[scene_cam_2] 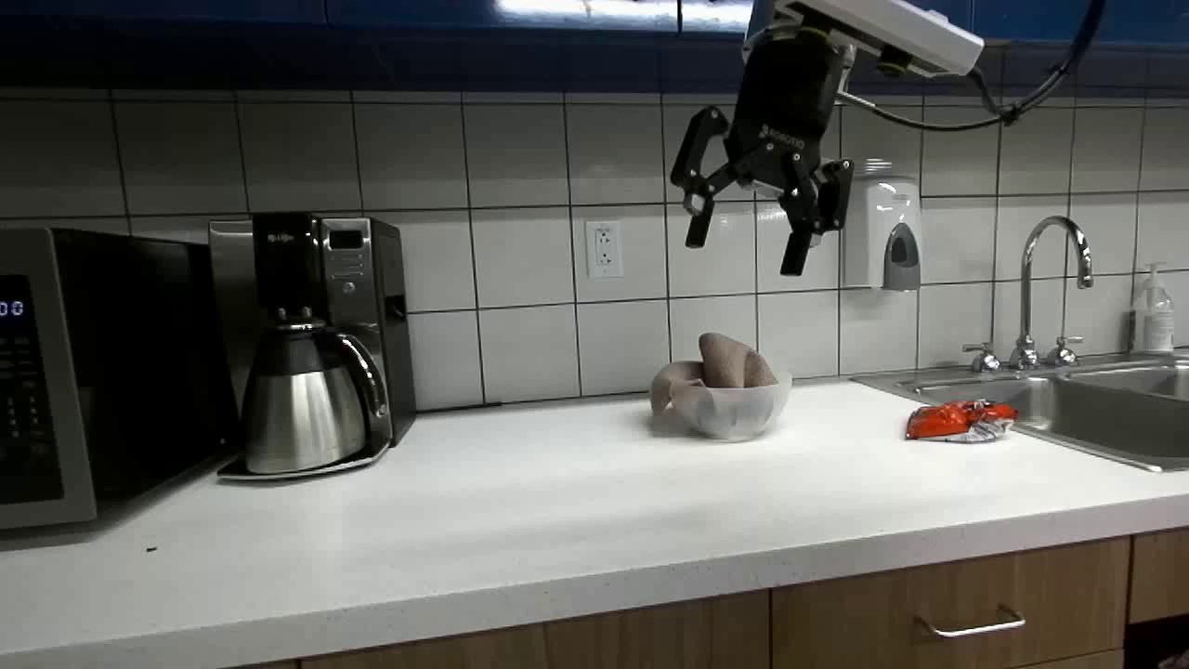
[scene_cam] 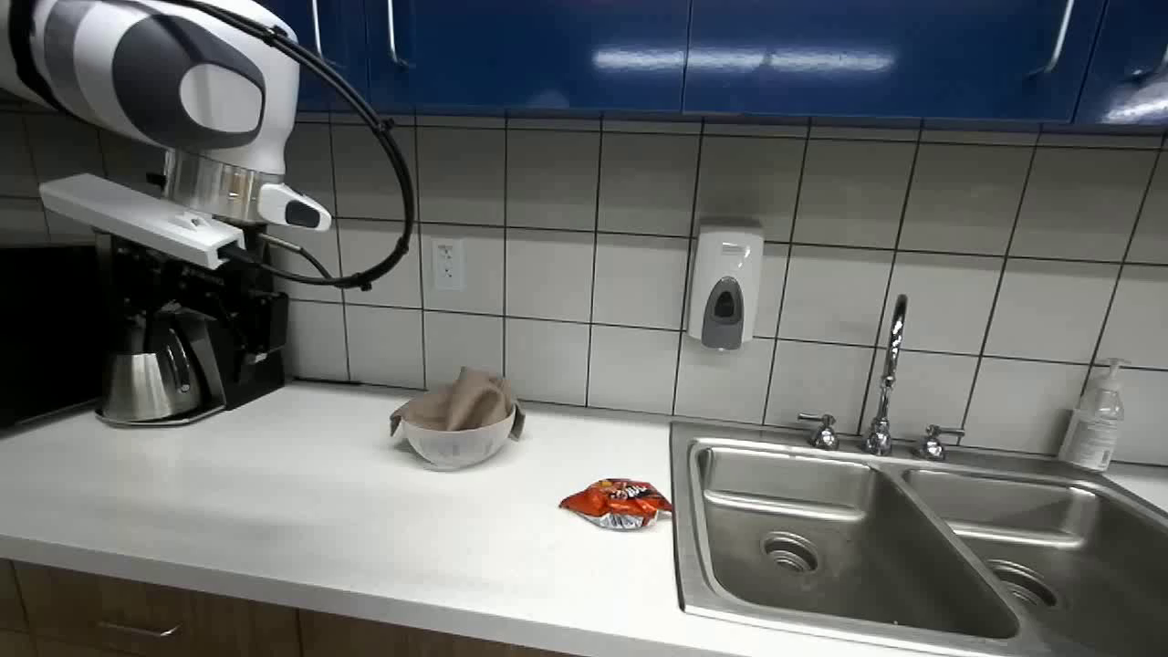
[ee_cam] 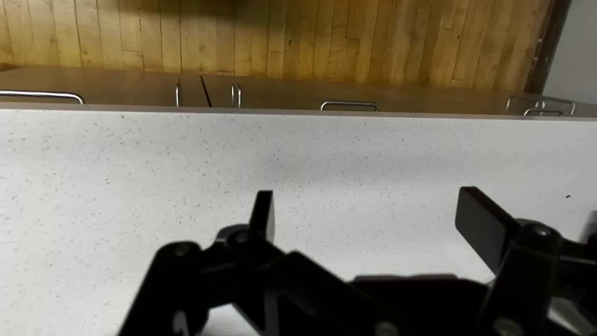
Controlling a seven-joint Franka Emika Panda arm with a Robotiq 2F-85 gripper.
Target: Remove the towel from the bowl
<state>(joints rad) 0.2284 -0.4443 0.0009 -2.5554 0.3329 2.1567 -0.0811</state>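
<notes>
Brown and rumpled, the towel [scene_cam: 470, 403] is sitting in the bowl [scene_cam: 456, 445] and draping over its rim in an exterior view. In an exterior view, the tool [scene_cam_2: 743, 257] is hanging above the tabletop [scene_cam_2: 557, 502], spread wide, gripping nothing; in the wrist view its fingers [ee_cam: 482, 228] are standing well apart.

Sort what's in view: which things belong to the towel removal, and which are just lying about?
Belong to the job:
towel, bunched in the bowl
gripper, open

Just lying about:
red packet
pump bottle
coffee maker
microwave
</notes>
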